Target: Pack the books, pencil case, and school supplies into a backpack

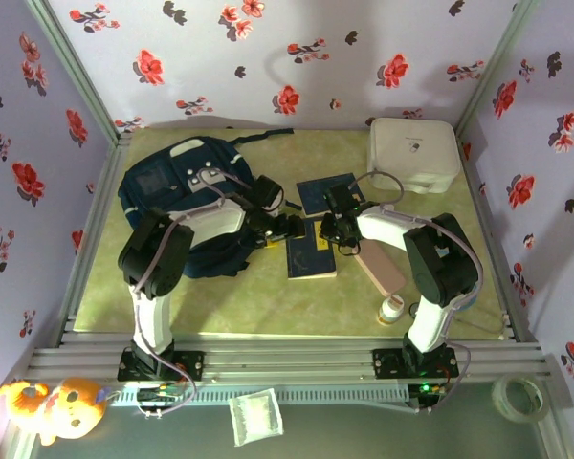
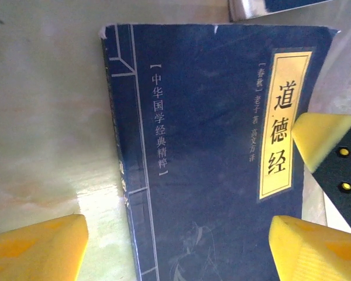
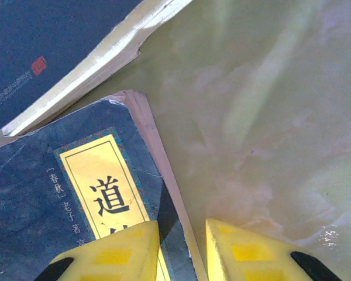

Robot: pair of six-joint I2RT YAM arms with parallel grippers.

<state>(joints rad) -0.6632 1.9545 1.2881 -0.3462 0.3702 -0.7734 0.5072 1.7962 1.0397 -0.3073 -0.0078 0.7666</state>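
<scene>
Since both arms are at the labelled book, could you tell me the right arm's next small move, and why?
Probably close the right gripper to pinch the edge of the book: its jaws stand slightly apart astride it, one over the cover, one over the table.

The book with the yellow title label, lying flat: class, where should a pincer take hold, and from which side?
Take the book by its long edge beside the yellow label, coming from the robot's right over the bare table. It lies flat and thin, so only an edge offers purchase, and probably this one is freest.
</scene>
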